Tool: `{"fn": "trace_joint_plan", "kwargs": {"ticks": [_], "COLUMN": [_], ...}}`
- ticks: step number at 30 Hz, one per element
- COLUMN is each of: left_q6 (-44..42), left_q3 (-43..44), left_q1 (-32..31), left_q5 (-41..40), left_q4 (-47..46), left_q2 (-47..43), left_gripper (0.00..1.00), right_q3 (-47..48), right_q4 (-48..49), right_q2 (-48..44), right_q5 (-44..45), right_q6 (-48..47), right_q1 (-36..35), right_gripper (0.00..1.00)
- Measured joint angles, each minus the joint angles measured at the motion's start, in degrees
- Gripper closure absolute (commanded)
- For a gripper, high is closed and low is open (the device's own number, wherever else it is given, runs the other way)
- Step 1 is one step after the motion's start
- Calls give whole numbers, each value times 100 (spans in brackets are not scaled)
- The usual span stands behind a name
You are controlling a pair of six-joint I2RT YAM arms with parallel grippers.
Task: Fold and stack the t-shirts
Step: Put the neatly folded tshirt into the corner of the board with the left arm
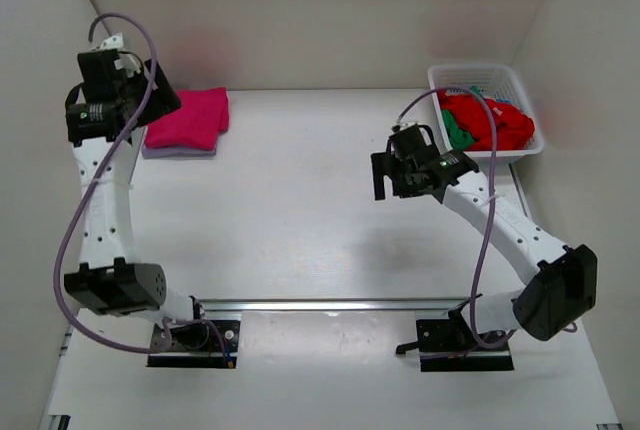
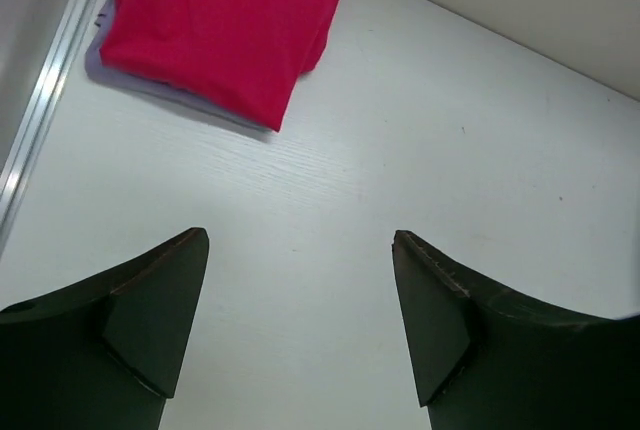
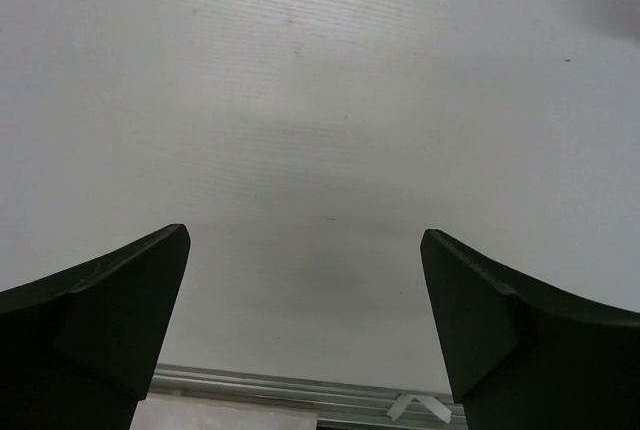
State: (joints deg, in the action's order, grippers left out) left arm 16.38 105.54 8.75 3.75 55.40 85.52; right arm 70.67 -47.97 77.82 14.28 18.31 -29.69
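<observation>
observed magenta-pink shirt (image 1: 188, 118) folded at far left of counter (image 1: 300, 210), lying on pale lavender shirt (image 1: 180, 153), only its edge showing. found red shirt (image 1: 500, 122) and green shirt (image 1: 457, 132) bunched in white basket (image 1: 478, 74) at far right; possibly more beneath, unclear. noted left jaws spread wide, empty, raised beside the stack. noted right jaws likewise released, holding nothing, over counter right of centre.
</observation>
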Motion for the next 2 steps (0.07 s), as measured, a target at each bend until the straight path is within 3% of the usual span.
{"fn": "trace_joint_plan", "kwargs": {"ticks": [2], "left_q6": [-7], "left_q3": [-216], "left_q1": [74], "left_q5": [28], "left_q4": [7], "left_q2": [-256], "left_gripper": [13], "right_q3": [-131], "right_q4": [20], "right_q2": [-162], "right_q5": [-81], "right_q6": [4], "right_q1": [-37], "right_gripper": [0]}}
